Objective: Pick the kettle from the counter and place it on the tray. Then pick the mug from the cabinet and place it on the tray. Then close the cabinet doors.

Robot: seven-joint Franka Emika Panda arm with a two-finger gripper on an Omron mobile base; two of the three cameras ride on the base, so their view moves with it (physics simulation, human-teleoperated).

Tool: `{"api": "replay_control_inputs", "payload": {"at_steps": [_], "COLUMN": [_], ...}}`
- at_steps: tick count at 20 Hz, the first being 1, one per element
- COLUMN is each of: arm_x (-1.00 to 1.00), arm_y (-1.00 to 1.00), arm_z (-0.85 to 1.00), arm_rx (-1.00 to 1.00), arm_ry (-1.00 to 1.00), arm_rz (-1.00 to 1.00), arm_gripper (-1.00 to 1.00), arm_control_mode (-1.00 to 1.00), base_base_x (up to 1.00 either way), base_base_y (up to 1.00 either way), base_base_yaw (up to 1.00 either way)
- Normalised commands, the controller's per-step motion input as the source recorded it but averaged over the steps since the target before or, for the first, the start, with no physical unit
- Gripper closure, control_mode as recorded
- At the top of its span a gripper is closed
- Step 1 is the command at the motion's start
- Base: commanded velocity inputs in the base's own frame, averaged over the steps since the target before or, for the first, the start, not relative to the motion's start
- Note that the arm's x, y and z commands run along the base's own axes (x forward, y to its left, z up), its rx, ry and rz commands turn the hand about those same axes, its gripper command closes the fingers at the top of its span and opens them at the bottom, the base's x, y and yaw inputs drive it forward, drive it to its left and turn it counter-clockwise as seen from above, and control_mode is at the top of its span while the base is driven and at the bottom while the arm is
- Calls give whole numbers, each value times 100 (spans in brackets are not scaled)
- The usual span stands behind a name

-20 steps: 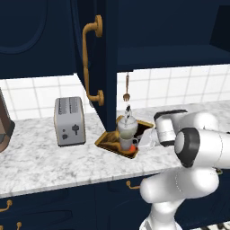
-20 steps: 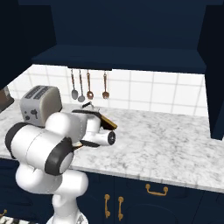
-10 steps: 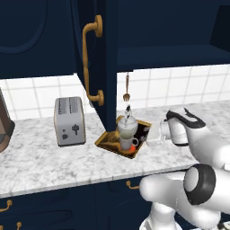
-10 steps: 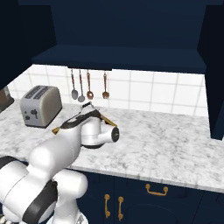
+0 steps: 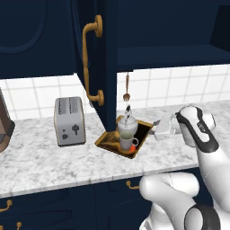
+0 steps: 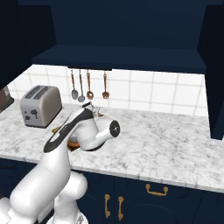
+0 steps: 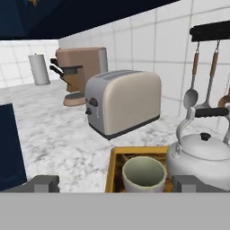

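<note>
Brown and boxy, a coffee machine [image 7: 83, 67] stands far off beyond the gripper [image 7: 114, 183] to its left in the hand view, with a pale cylinder [image 7: 38, 69] farther left of it on the counter [image 7: 58, 134]. Nearer, about at the centre ahead of the fingers [image 7: 43, 183], sits the silver toaster [image 7: 123, 101], well apart from them. Straight ahead, just past the fingertips, lies the tray [image 7: 114, 161] with its golden-brown rim, and the mug [image 7: 143, 174] stands in it between the two fingers' lines, its greenish inside showing. Right of the mug, touching or nearly touching it, the kettle [image 7: 204, 155] rests on the same tray, dark handle upright. Behind it utensils [image 7: 192, 94] hang from a dark rail on the tiled wall. The fingers stand apart with nothing between them. From the left base view the gripper [image 5: 158, 130] hangs just right of the tray [image 5: 108, 143], where kettle [image 5: 127, 125] and mug [image 5: 127, 141] sit together below the open cabinet door [image 5: 96, 58] with its brass handle [image 5: 90, 63]; the cabinet [image 6: 127, 39] interior is dark above.
</note>
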Motion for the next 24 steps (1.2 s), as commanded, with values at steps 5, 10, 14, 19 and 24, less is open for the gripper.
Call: {"api": "replay_control_inputs", "payload": {"at_steps": [5,10,14,19,24], "arm_x": [-13,-33,-17,0,0], "arm_y": [-9,-30,-23,-19,-27], "arm_z": [5,25,13,15,7], "arm_rx": [10,7,0,0,0], "arm_ry": [0,0,0,1,4], "arm_rz": [0,0,0,0,0], "arm_gripper": [-100,-100,-100,-100,-100], "arm_control_mode": [-100,-100,-100,-100,-100], "base_base_x": [0,0,0,0,0], "base_base_y": [0,0,0,0,0], "base_base_yaw": [0,0,0,0,0]}}
